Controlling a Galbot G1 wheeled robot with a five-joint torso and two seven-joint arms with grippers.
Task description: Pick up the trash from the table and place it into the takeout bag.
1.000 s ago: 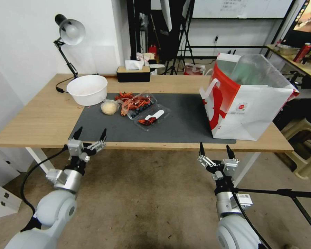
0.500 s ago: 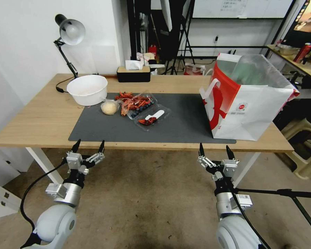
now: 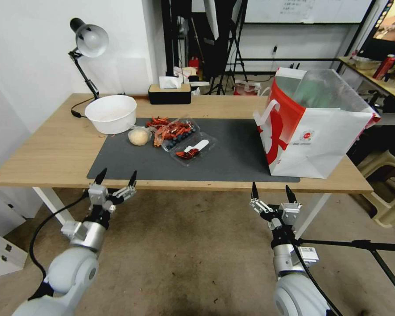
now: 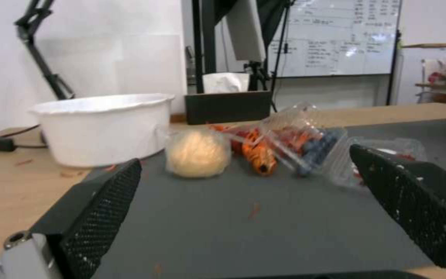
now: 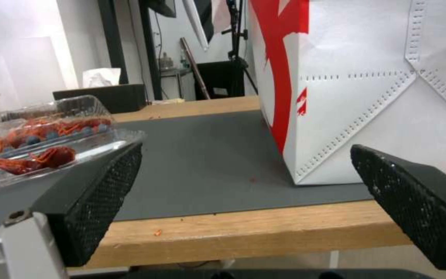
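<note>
Both grippers hang at the table [image 3: 48, 153] front edge, left gripper [image 3: 116, 177] and right gripper [image 3: 271, 192] spread wide, nothing held. Left wrist cam catches the wrapped beige tub [image 4: 197, 153] beside the white bowl [image 4: 102, 128]; right wrist cam gets the clamshell trash [image 5: 47, 135] and takeout bag [image 5: 378, 89] standing on the mat [image 5: 202, 155].

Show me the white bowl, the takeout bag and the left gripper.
white bowl [image 3: 111, 115]: head view, its outer wall.
takeout bag [image 3: 327, 140]: head view, its white front panel.
left gripper [image 3: 116, 177]: head view, midway between its open fingers.
</note>
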